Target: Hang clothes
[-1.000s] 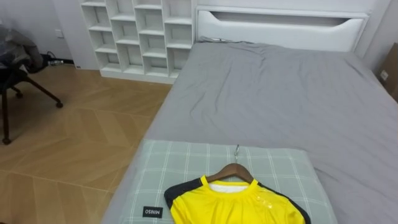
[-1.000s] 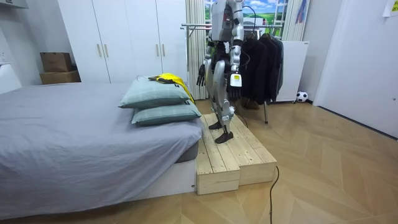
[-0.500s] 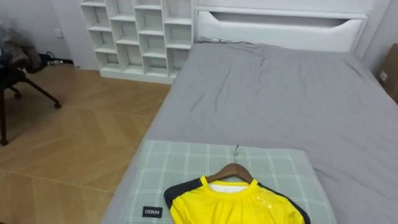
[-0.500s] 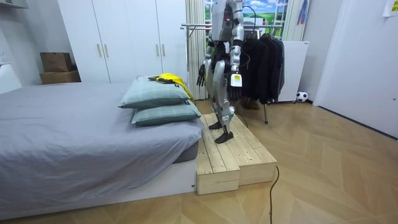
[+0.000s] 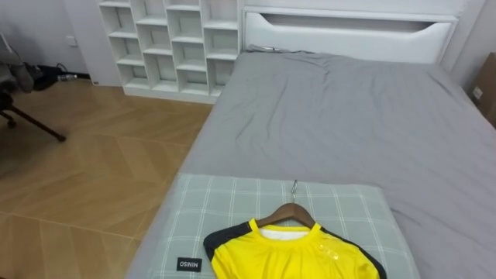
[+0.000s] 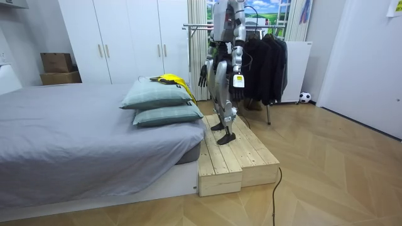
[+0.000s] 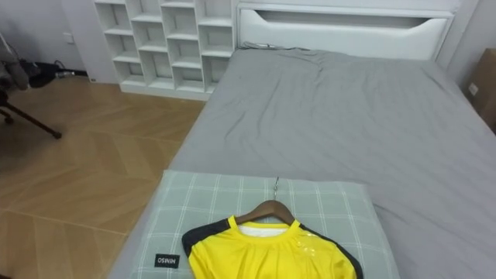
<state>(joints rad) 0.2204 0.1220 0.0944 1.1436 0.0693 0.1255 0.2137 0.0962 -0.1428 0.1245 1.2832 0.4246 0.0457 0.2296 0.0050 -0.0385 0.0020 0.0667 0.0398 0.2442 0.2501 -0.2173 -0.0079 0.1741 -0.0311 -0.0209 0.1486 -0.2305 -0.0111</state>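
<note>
A yellow shirt with dark sleeves lies on a wooden hanger, whose metal hook points toward the headboard. It rests on a green checked pillow at the foot of the bed, right below my view. In the room view I stand upright on a wooden platform beside the pillows, with the shirt on the top pillow. My left hand and right hand hang at my sides, fingers relaxed, holding nothing.
The grey bed stretches ahead to a white headboard. White shelving stands at the far left. Behind me is a clothes rack hung with dark garments. Wood floor lies to my left.
A black chair at the left edge of the eye view has slid further out of the picture. The shirt, the hanger and my hands have not moved.
</note>
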